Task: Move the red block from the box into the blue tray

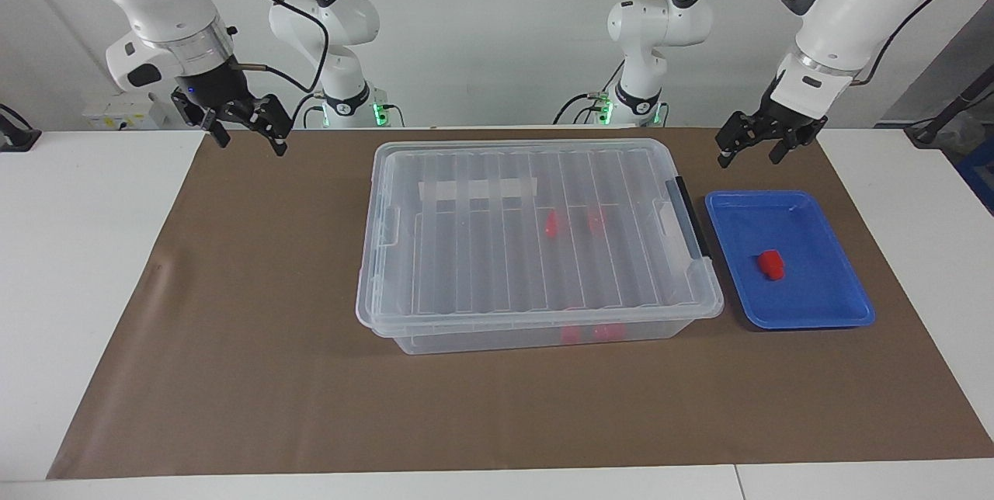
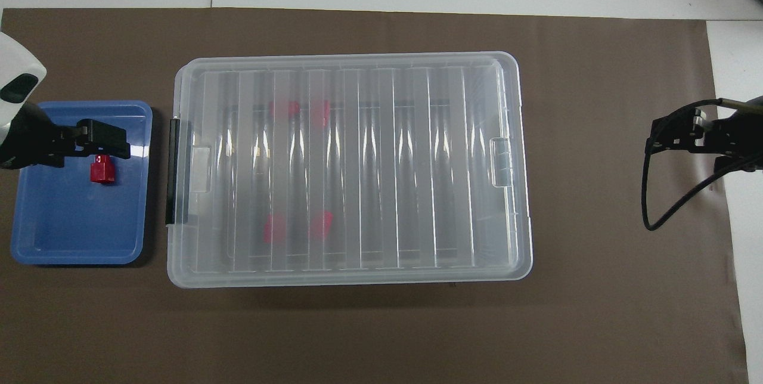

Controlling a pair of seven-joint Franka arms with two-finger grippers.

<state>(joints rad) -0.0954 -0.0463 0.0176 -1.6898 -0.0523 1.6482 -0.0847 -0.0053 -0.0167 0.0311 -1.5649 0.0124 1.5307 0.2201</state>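
Facing view: the box [image 1: 536,240] sits mid-frame on the brown mat [image 1: 256,314], lid on, its long axis running across the frame, the black clip [image 1: 689,214] on its short end that faces the blue tray [image 1: 823,302]. Four red shapes show through the clear plastic, two under the middle of the lid and two at the lower wall. The blue tray lies just beside the box at centre right, apart from it, its long axis running up and down the frame. The red block [image 1: 771,264] rests inside the tray near its middle; which way it points I cannot tell here. The left gripper [image 1: 752,149] hangs in the upper right, over the mat just above the tray's upper rim, fingers spread and holding nothing. The right gripper [image 1: 245,131] hangs in the upper left over the mat's corner, well apart from the box, fingers spread and empty.

Overhead view: the box [image 2: 349,169] fills the centre, clip at its left end. The blue tray [image 2: 36,241] is at the left edge of the frame. The red block [image 2: 102,170] lies in the tray's upper half, its long axis up and down the frame, the narrower stub toward the top. The left gripper [image 2: 98,138] covers the tray's upper part, its dark tip just above the block in the frame. The right gripper [image 2: 685,133] shows at the right edge, over the mat.
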